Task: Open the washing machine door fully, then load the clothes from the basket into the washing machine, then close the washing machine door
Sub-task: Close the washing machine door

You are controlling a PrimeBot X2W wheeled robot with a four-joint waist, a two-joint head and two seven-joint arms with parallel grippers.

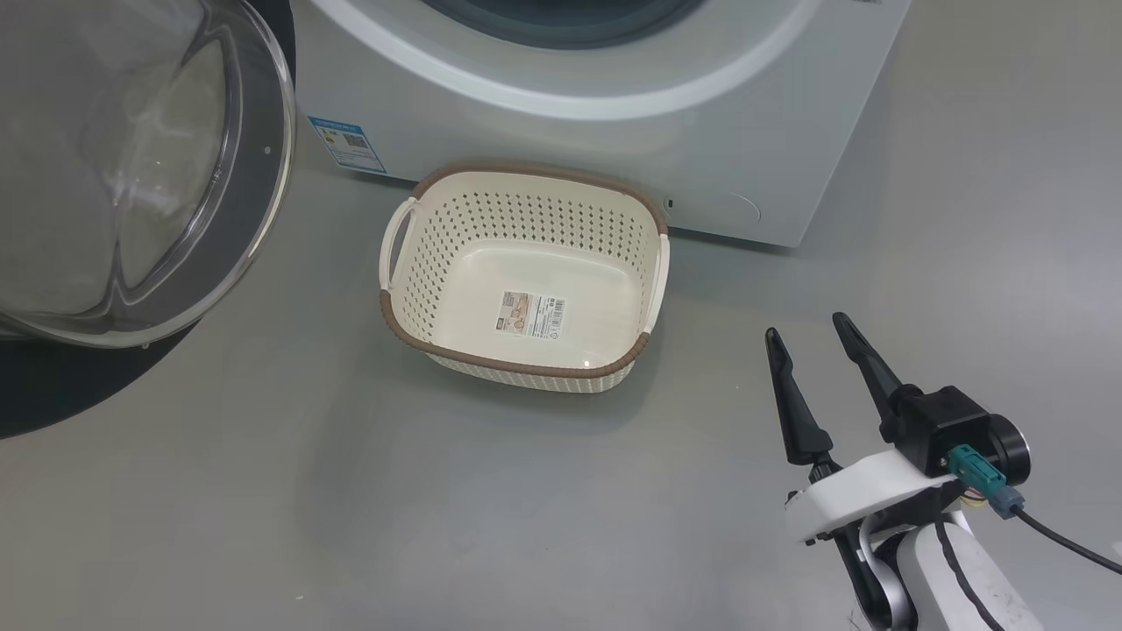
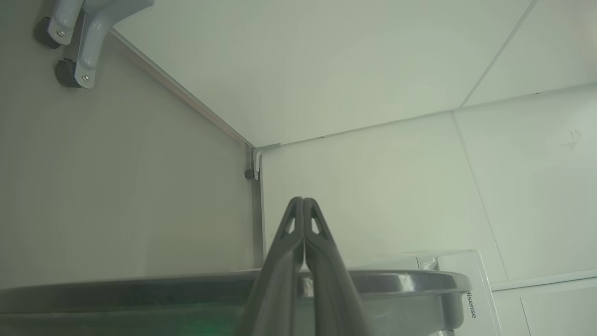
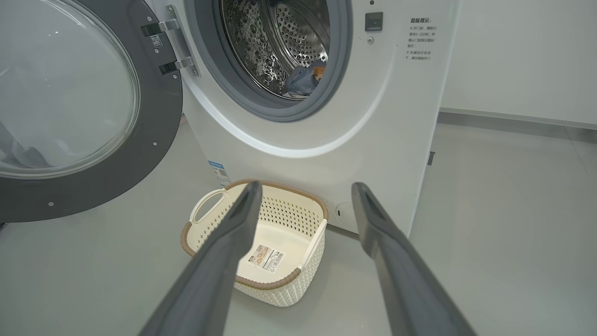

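Loading looks done: the clothes (image 3: 304, 78) lie in the washer (image 1: 614, 149) drum and the basket (image 1: 526, 366) sits empty before it. The door (image 3: 156, 121) stands wide at far left, hinged on its right edge, so I judge closing means swinging it rightward. It is round, with no long axis. My left gripper (image 2: 303, 203), fingers pressed together on nothing, sits at what I take for its dark rim and is nearer. My right gripper (image 1: 805, 325) hangs spread and empty, near right.

Right hand (image 1: 805, 323) gapes wide — left hand (image 2: 303, 200) pinched tight, tips touching.
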